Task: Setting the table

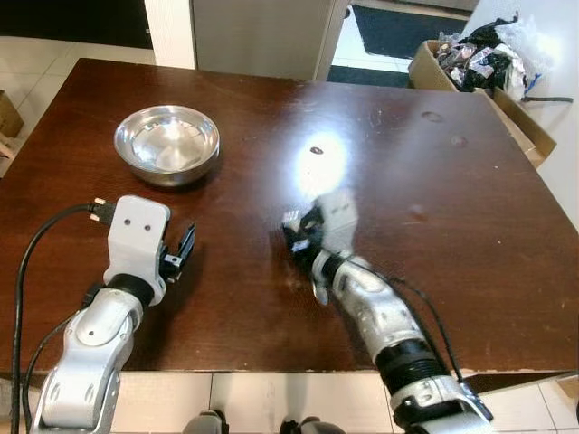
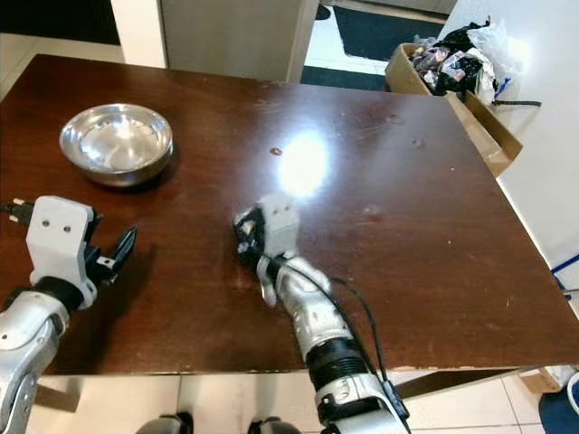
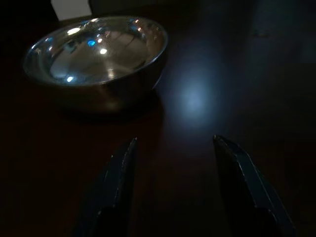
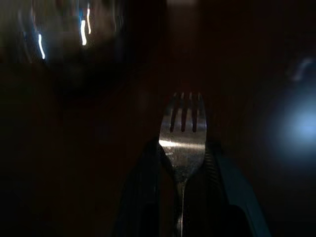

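A steel bowl stands on the dark wooden table at the far left. My left gripper hovers low over the table just in front of the bowl. In the left wrist view its fingers stand open and apart with nothing between them, pointing past the right side of the bowl. My right gripper is over the middle of the table, blurred, aimed to the left. It is shut on a metal fork, whose tines stick out beyond the fingertips.
A cardboard box full of clutter sits on the floor past the table's far right corner. A doorway with a dark mat lies behind the table. The near table edge runs just under both forearms.
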Controlling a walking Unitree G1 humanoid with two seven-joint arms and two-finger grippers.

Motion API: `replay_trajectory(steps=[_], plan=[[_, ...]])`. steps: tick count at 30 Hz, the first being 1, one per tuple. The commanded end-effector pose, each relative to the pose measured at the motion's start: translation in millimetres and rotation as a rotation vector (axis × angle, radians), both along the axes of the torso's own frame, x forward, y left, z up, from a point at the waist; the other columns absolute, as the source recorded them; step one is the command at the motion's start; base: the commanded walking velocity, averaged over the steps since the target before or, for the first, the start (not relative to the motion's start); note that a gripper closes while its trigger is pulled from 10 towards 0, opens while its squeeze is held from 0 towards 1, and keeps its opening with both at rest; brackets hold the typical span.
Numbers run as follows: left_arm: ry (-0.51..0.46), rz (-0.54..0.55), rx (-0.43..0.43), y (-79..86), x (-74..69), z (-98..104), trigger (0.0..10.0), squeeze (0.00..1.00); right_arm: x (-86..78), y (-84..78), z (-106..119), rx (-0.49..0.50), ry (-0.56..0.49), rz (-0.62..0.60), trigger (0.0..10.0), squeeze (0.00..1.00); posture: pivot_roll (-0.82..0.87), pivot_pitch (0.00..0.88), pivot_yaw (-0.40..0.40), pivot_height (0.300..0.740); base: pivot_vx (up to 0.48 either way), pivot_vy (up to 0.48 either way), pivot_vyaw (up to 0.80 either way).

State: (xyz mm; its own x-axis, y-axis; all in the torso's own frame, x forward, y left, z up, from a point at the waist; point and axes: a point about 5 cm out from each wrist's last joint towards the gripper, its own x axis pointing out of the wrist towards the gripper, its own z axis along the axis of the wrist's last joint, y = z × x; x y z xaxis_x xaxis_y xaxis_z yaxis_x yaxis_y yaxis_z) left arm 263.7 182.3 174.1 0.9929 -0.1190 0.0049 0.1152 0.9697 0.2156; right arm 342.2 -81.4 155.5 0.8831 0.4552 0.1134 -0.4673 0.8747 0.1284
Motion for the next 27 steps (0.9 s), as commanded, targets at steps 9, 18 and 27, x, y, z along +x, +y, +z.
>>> replay_trajectory(steps=[9, 18, 27], plan=[[0.023, -0.045, 0.000, -6.3, 2.3, -7, 10.0, 0.00, -38.3, -11.8, 22, 0.090, -0.123, -0.057, 10.0, 0.00, 0.00, 0.040, -0.010, 0.740, 0.000, 0.000, 0.00], [0.022, -0.058, -0.009, -13.8, 7.7, -11, 10.0, 0.00, -38.6, -14.5, 19, 0.079, -0.144, -0.106, 10.0, 0.00, 0.01, 0.019, -0.016, 0.740, 0.000, 0.000, 0.00], [0.040, -0.026, -0.014, -9.2, 4.2, -18, 10.0, 0.00, -38.5, -19.4, 15, 0.068, -0.105, -0.125, 10.0, 0.00, 0.01, 0.018, -0.021, 0.740, 0.000, 0.000, 0.00]])
